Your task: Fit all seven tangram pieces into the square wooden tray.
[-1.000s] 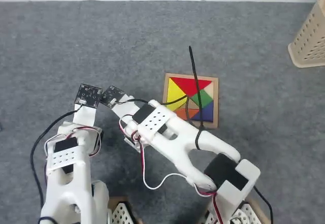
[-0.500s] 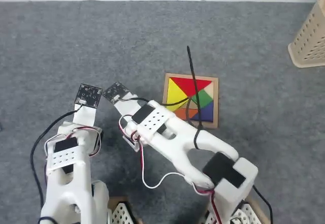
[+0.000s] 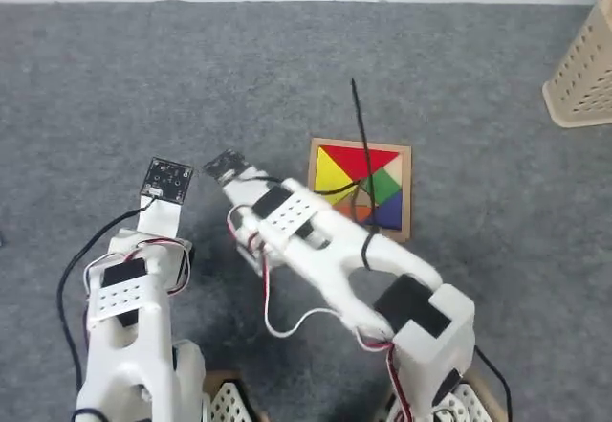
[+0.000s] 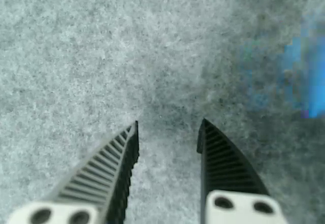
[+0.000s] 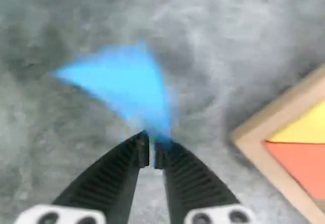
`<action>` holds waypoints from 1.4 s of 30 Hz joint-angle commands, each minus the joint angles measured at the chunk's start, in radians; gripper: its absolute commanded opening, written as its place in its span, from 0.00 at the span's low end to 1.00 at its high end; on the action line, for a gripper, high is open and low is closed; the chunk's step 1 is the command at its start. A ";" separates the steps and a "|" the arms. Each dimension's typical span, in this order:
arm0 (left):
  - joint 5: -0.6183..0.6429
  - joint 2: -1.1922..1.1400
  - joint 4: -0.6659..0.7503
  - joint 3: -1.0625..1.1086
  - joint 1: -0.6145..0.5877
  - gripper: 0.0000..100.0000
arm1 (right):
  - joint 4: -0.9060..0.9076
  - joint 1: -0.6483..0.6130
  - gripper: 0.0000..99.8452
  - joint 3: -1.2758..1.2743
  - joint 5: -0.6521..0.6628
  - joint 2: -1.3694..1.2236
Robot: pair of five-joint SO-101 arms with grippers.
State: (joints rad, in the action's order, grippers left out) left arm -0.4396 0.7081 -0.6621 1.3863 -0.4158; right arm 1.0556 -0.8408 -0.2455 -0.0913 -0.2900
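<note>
R gripper [image 5: 151, 144] (fingers nearly closed) pinches a corner of blue triangle [image 5: 127, 84] just beside tray [image 5: 256, 128]; L gripper [image 4: 170, 125], farther from it, is part open w/ nothing held.

We find no text, label, brand, number or sign that can be read on anything here.
</note>
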 commanded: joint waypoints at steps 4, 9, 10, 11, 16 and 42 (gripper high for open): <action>0.017 0.032 0.021 -0.002 0.006 0.17 | 0.122 0.105 0.01 0.146 -0.009 0.030; 0.017 0.032 0.021 -0.002 0.006 0.17 | 0.228 0.150 0.01 0.242 -0.008 0.033; 0.017 0.032 0.021 -0.002 0.006 0.17 | 0.234 0.151 0.01 0.247 -0.008 0.041; 0.017 0.032 0.021 -0.004 0.002 0.17 | 0.237 0.150 0.01 0.244 -0.008 0.051; 0.018 0.025 0.021 -0.084 -0.081 0.18 | 0.231 0.177 0.01 0.167 0.057 0.170; 0.052 -0.592 -0.680 -0.934 0.269 0.18 | -0.062 1.024 0.01 -0.911 0.634 0.921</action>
State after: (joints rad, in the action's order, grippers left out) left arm -0.4028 0.1128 -1.3894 0.4687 -0.1703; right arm 1.0188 0.1258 -1.1431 0.4933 0.5861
